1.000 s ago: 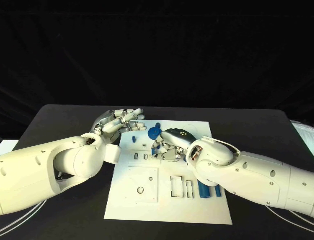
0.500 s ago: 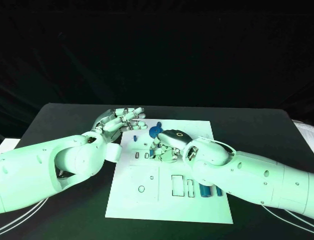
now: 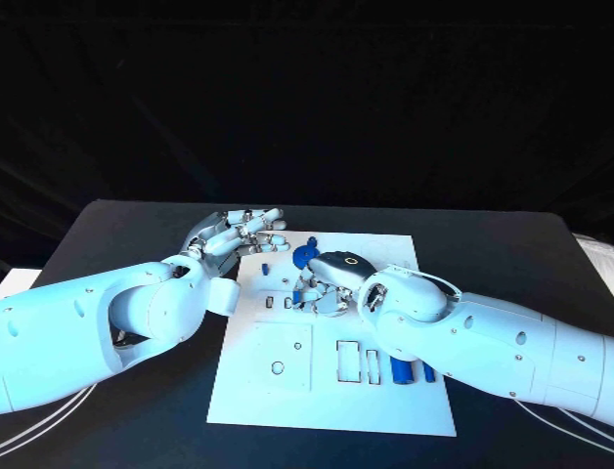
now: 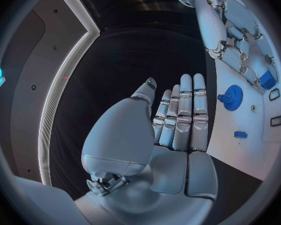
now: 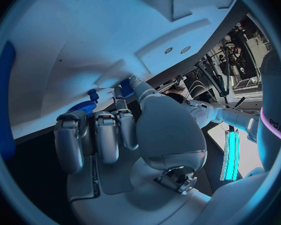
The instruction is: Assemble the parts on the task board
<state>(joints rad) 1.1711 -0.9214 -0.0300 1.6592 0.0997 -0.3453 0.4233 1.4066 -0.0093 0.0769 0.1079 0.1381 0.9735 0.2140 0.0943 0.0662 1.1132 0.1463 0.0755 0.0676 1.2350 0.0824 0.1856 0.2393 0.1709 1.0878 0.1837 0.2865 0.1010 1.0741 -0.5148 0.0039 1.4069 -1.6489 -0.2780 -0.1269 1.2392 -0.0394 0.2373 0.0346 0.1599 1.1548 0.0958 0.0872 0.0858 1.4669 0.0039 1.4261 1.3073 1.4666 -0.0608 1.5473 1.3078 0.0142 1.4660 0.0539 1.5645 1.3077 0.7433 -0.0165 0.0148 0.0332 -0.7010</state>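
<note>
Head view: since a second ago the right hand (image 3: 325,281) has edged slightly toward 9 o'clock over the task board (image 3: 332,391), fingers curled down at a small blue part (image 3: 300,295); whether it grips it, I cannot tell. This suggests seating is underway. The blue gear (image 3: 304,257) sits at the board's 12 o'clock end. Two blue bars (image 3: 400,372) lie with their long axes running 12 to 6.

Left wrist view: the left hand (image 4: 178,120) is flat, open, empty, beside the board.

Right wrist view: fingertips (image 5: 125,87) touch a blue piece.
</note>
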